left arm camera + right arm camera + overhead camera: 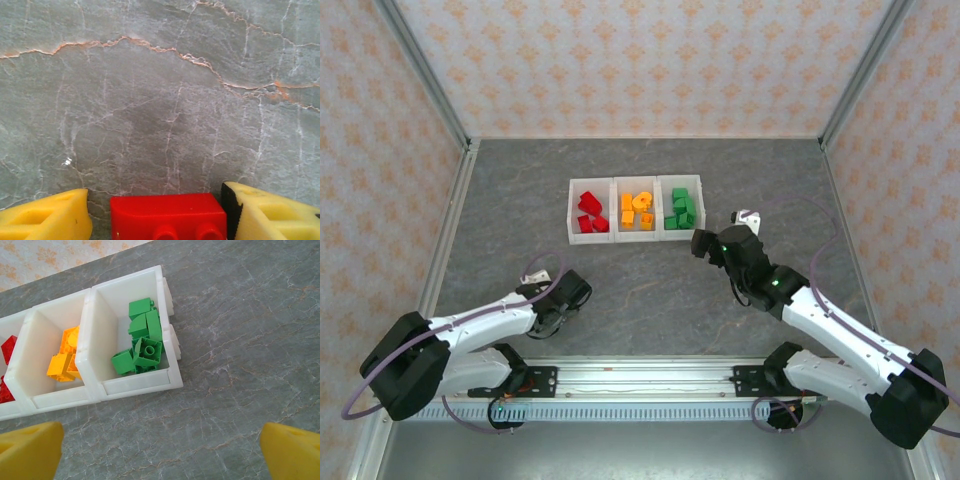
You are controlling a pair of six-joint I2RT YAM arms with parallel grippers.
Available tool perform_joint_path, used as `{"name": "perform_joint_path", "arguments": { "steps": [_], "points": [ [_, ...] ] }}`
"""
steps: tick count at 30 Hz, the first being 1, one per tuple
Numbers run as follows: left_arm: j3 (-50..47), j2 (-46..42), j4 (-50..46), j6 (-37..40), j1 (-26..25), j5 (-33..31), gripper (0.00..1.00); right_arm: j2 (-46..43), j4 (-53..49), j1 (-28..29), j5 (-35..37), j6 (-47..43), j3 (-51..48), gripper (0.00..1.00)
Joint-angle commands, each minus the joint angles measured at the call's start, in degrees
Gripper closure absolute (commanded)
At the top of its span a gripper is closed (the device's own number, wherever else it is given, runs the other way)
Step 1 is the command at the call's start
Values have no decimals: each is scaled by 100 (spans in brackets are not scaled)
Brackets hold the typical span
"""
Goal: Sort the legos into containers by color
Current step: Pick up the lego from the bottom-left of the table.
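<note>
A red lego [167,215] lies studs toward the camera on the grey table, between the yellow fingers of my left gripper [159,216]. The right finger's black pad [231,207] touches the brick; a strip of table shows between the brick and the left finger [47,217]. In the top view the left gripper [566,294] is low over the table, near left. The containers [615,208] stand in a row at the back: red legos [590,212] left, orange ones [637,210] middle, green ones [681,208] right. My right gripper [703,243] hangs open and empty just in front of the green bin [140,385].
Metal frame posts and patterned walls close in the table on three sides. Bare grey table lies between the bins and the arm bases. In the right wrist view, orange bricks [64,362] and a bit of red [7,347] show in the neighbouring bins.
</note>
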Motion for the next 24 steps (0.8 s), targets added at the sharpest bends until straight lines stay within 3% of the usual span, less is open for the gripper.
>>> {"name": "perform_joint_path", "arguments": {
  "steps": [1, 11, 19, 24],
  "points": [
    [-461, 277, 2325, -61, -24, 1285, 66, -64, -49, -25, 121, 58, 22, 0],
    [-355, -250, 1934, -66, -25, 1046, 78, -157, -72, -25, 137, 89, -31, 0],
    [-342, -304, 1974, -20, -19, 1038, 81, -188, -73, -27, 139, 102, -48, 0],
    [-175, -234, 2003, 77, -19, 1030, 100, -205, -94, -23, 146, 110, -65, 0]
  ]
}}
